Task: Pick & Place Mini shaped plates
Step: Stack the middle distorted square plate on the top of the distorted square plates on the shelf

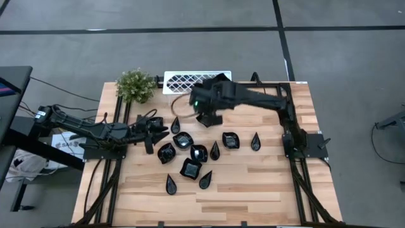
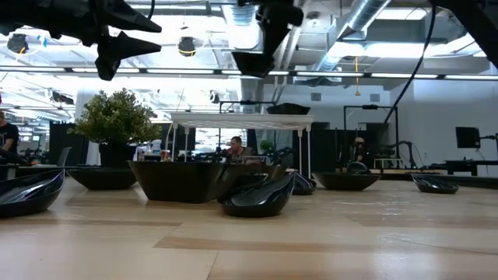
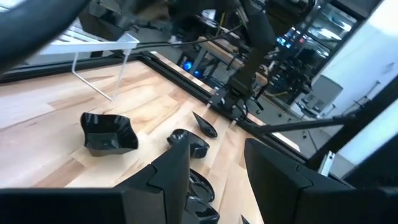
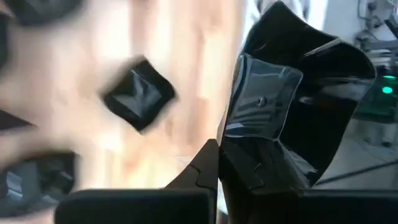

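Several glossy black mini plates (image 1: 199, 152) lie on the wooden table's middle, some teardrop-shaped, some wavy squares. My right gripper (image 1: 206, 118) hangs above the table in front of the white tray, shut on one wavy-edged square plate (image 4: 292, 93). The low view shows this gripper (image 2: 261, 35) high up with the dark plate (image 2: 253, 66) under it. My left gripper (image 1: 154, 130) waits open at the left end of the group; in its wrist view the fingers (image 3: 177, 171) stand apart with nothing between them. My right gripper pinches the square plate by one edge of its rim (image 4: 239, 158) between its two fingers. The fingers slant down from the table's right side. The plate stands on edge in the hold, tilted, its hollow side showing, lifted clear of the table.
A white lattice tray (image 1: 190, 81) on thin legs stands at the table's far edge, a small green potted plant (image 1: 135, 85) to its left. Bare wood lies toward the near edge (image 1: 215, 202). People and equipment show in the room behind.
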You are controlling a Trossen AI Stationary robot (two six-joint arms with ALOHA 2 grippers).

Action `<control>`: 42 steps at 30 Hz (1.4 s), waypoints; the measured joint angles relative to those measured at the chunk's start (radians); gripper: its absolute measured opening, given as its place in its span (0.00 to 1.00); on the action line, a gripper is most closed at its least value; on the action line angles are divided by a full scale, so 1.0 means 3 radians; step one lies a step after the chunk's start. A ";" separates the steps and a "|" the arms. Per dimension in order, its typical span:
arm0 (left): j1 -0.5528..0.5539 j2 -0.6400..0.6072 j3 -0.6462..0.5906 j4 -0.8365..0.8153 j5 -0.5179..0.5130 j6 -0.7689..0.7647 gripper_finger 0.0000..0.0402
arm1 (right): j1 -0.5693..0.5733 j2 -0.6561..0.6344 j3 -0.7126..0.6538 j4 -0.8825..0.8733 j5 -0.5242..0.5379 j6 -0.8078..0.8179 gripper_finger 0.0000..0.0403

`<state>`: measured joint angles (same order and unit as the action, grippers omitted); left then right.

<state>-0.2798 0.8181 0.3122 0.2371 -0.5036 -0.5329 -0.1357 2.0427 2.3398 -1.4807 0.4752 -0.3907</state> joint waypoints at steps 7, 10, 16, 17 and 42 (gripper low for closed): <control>0.0000 0.0000 0.0000 0.0032 -0.0356 -0.0095 0.39 | -0.0677 -0.0103 0.0004 -0.0013 -0.0001 -0.0265 0.01; 0.0001 0.0000 0.0000 0.0037 -0.0545 -0.0195 0.39 | -0.0958 -0.0119 0.0004 -0.0004 -0.0077 -0.0209 0.01; 0.0001 0.0000 0.0000 0.0043 -0.0780 -0.0373 0.39 | -0.1253 -0.0119 0.0004 0.0000 -0.0530 0.0114 0.01; 0.0001 0.0000 0.0000 0.0043 -0.0789 -0.0406 0.39 | -0.1262 -0.0119 0.0004 -0.0001 -0.0553 0.0175 0.01; 0.0001 0.0000 0.0000 0.0048 -0.0790 -0.0434 0.39 | -0.1238 -0.0094 -0.0074 -0.0112 -0.0956 0.1204 0.10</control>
<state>-0.2794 0.8181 0.3122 0.2516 -0.7406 -0.6632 -0.5072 2.0144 2.3177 -1.5143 0.1883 -0.0295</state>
